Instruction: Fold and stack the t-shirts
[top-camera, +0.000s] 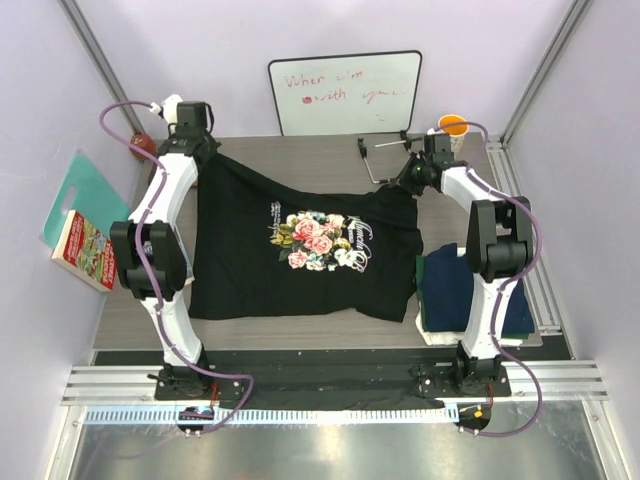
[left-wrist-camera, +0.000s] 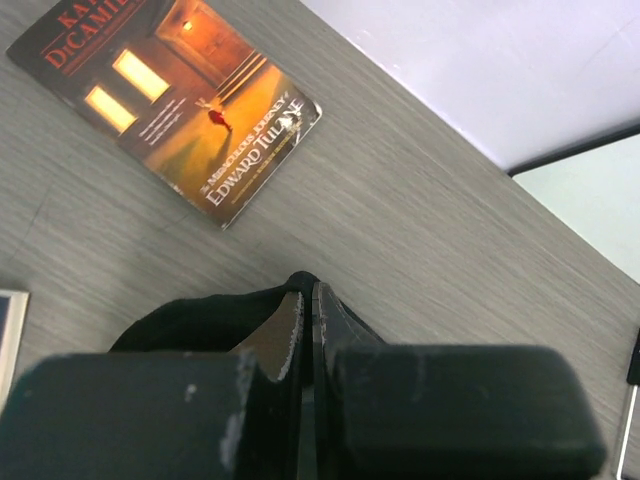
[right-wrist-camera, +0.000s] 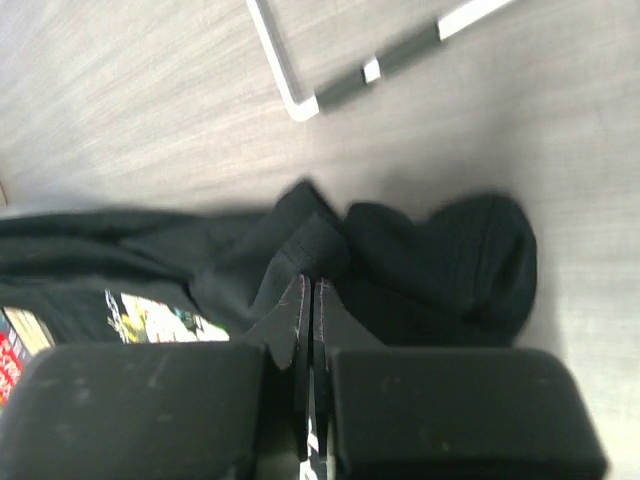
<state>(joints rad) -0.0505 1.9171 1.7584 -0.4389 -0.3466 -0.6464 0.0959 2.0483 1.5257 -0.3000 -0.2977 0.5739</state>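
At the far side of the counter (top-camera: 290, 160), pinching the black shirt (top-camera: 300, 245) by both far corners: clenched on cloth with left end effector (left-wrist-camera: 308, 290), likewise with right end effector (right-wrist-camera: 308, 285). Spread print-up mid-counter, just beside folded shirts (top-camera: 445, 285) on the right. Near the left grip, a book (left-wrist-camera: 180, 100).

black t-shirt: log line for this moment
left gripper: shut on black t-shirt far-left corner | right gripper: shut on far-right edge | folded shirts: stacked at right

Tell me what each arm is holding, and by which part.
Both hold the black t-shirt: the left jaws pinch its far-left corner, the right jaws a bunched fold at its far-right corner.
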